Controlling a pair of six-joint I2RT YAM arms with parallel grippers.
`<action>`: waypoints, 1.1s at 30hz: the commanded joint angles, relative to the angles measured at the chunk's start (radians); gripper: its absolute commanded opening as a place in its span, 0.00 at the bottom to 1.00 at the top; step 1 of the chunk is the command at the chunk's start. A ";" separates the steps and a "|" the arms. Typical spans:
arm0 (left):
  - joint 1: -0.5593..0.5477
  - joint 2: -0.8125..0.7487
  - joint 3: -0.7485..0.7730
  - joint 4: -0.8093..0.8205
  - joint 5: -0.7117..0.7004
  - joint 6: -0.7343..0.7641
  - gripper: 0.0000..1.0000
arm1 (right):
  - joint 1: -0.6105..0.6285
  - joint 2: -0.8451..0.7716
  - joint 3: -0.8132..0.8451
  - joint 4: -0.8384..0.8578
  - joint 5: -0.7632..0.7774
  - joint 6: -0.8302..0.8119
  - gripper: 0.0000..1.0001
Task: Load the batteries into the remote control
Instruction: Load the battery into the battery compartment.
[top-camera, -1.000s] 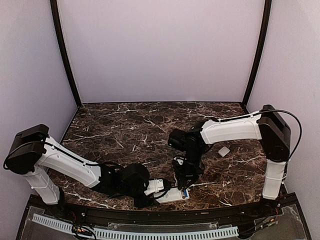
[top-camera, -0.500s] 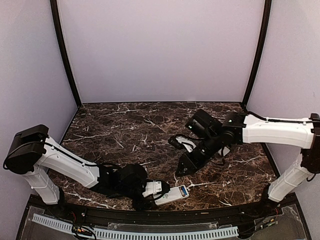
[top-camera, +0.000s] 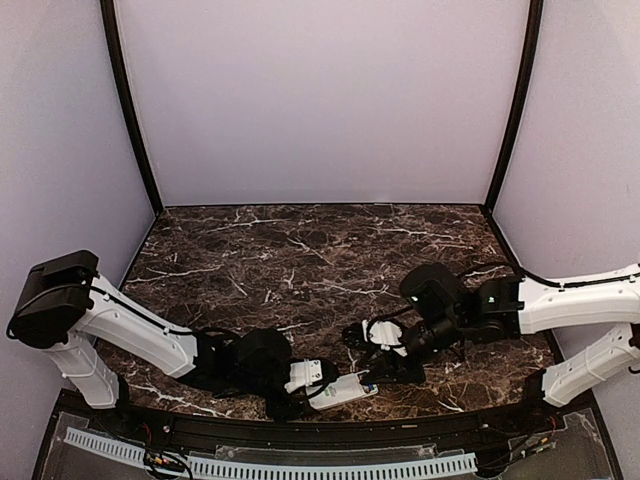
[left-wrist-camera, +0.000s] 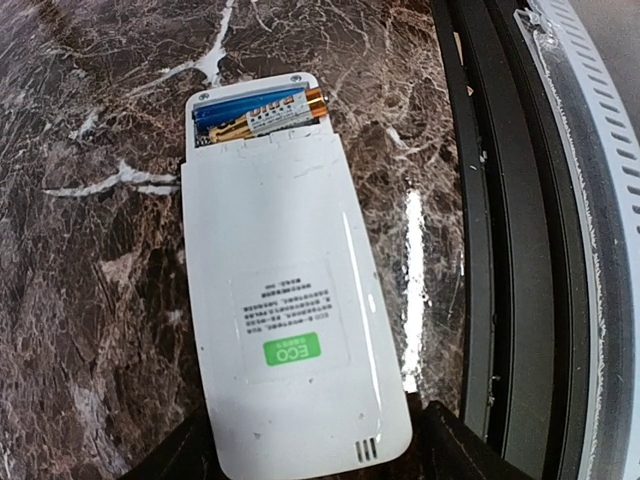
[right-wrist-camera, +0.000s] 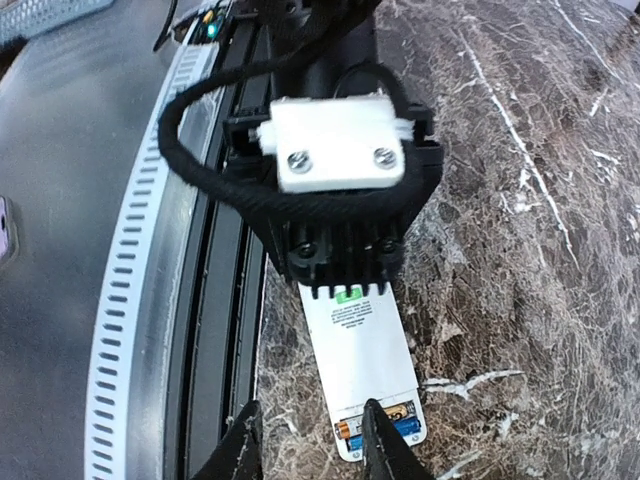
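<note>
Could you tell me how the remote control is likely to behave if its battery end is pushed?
The remote control looks like a rigid plastic shell, so it probably won't flex. Lying flat on the glossy table, it might slide, though the left gripper is closing on one end. The uncovered batteries could roll out if jolted.

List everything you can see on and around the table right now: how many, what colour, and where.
remote control: one, white with a green mark, back up near the table's front edge, battery bay open
batteries: two, blue and gold, side by side in the remote's open bay
table: one, dark brown marble with white veins, under everything
slotted strip: one, white, along the front below the table edge
walls: three, pale lilac, around the table
left gripper: one, black, closing on the remote's end away from the bay
right gripper: one, black, open, at the remote's bay end
</note>
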 joint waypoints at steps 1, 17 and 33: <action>0.002 0.005 -0.029 0.060 -0.012 -0.025 0.68 | 0.053 0.084 0.029 -0.117 0.096 -0.288 0.30; 0.003 0.042 0.002 0.036 -0.033 0.000 0.64 | 0.072 0.211 -0.034 -0.020 0.195 -0.453 0.20; 0.004 0.044 0.005 0.030 -0.030 0.004 0.64 | 0.071 0.250 -0.020 0.011 0.256 -0.467 0.10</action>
